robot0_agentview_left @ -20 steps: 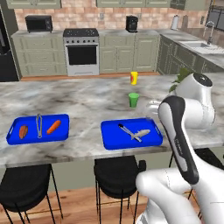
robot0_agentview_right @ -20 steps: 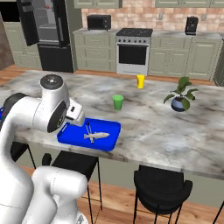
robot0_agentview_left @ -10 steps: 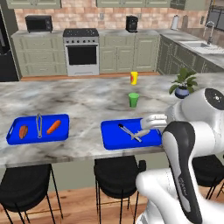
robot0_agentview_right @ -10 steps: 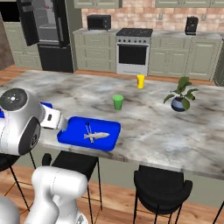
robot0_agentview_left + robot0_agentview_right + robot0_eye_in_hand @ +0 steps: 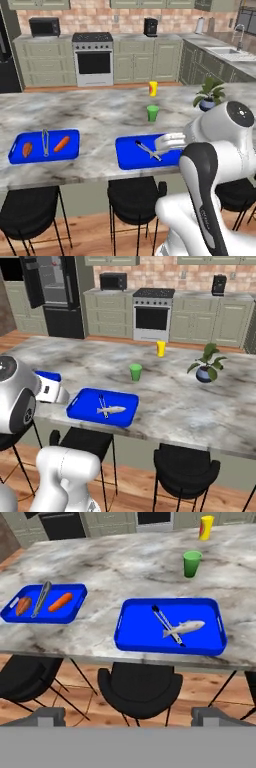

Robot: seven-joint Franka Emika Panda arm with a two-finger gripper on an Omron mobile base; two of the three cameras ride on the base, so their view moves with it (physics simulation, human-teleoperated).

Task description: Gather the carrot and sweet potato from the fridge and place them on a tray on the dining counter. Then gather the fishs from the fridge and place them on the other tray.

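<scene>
The dining counter [image 5: 125, 567] carries two blue trays. On the left tray [image 5: 75, 607] lie the carrot [image 5: 60, 602] and the sweet potato [image 5: 23, 605], with grey tongs between them. A pale silvery fish [image 5: 184, 628] rests on the right tray [image 5: 135, 637], beside another pair of tongs [image 5: 161, 619]. My gripper [image 5: 128, 716] is open and empty, hanging off the counter's near edge over the stools and looking across at both trays. From the left base camera the gripper [image 5: 167, 142] shows beside the right tray [image 5: 130, 155]. The black fridge [image 5: 55, 291] stands far back left.
A green cup [image 5: 153, 112], a yellow container [image 5: 153, 88] and a potted plant [image 5: 209, 95] stand on the counter behind the right tray. Black round stools [image 5: 137, 200] line the near side. A stove [image 5: 93, 60] and green cabinets run along the back wall.
My arm has swung round and drawn the open hand back and lower toward the counter's near edge. The trays and what lies on them have not moved.
</scene>
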